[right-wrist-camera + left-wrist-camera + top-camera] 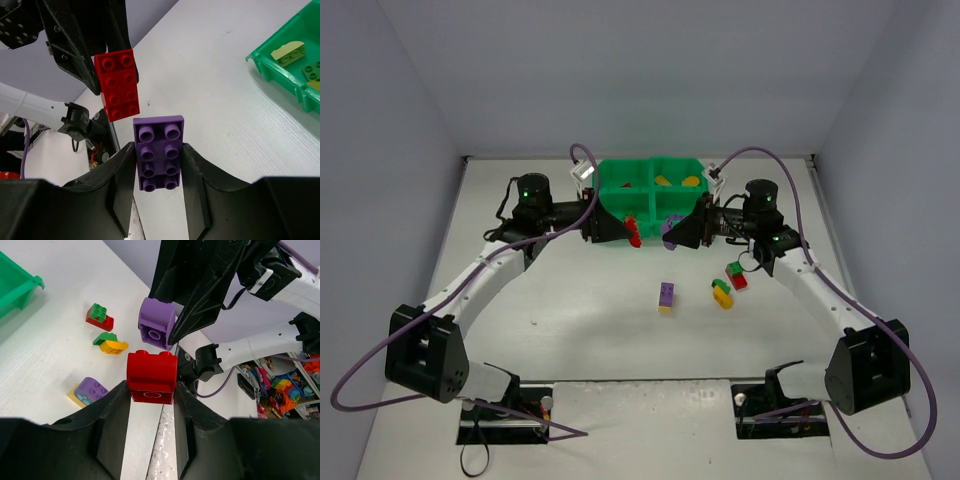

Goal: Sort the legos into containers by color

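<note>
Within the left gripper (152,388) sits a red lego (151,376), clamped.

Bright, even overhead light casts soft shadows on the table (590,330).

Both arms reach inward, tips almost meeting: the left gripper (629,231) pinches a red lego (151,376), the right gripper (672,232) a purple lego (157,152).

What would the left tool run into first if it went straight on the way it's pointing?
Most likely the purple brick held in the right tool, facing it just ahead. The red brick in the left tool would probably touch it first, though depth is unclear.
</note>
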Action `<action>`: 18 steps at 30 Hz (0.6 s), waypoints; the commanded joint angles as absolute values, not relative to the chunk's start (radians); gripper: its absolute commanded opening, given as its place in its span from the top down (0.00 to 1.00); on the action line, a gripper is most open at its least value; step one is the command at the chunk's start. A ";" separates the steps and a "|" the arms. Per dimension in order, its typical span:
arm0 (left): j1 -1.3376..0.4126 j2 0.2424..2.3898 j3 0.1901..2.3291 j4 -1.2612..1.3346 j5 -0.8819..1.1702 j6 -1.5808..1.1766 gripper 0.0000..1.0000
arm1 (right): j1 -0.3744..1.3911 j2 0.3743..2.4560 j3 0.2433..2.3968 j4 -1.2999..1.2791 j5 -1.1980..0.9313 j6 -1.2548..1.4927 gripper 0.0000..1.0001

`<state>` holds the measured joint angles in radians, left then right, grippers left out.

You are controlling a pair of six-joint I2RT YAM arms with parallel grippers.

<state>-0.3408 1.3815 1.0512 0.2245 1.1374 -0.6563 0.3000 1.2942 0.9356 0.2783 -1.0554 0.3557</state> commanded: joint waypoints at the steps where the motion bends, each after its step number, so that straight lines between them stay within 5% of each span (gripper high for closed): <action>1: -0.331 1.351 1.123 0.221 1.131 -0.603 1.00 | 0.293 1.289 0.992 0.318 -1.028 0.334 1.00; 18: -0.310 1.377 1.164 0.126 1.062 -0.555 1.00 | 0.285 1.324 1.075 0.216 -0.845 0.272 1.00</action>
<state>-0.3195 1.3842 1.0996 0.1047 1.0718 -0.5823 0.2943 1.3224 1.0161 0.1879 -0.8898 0.2962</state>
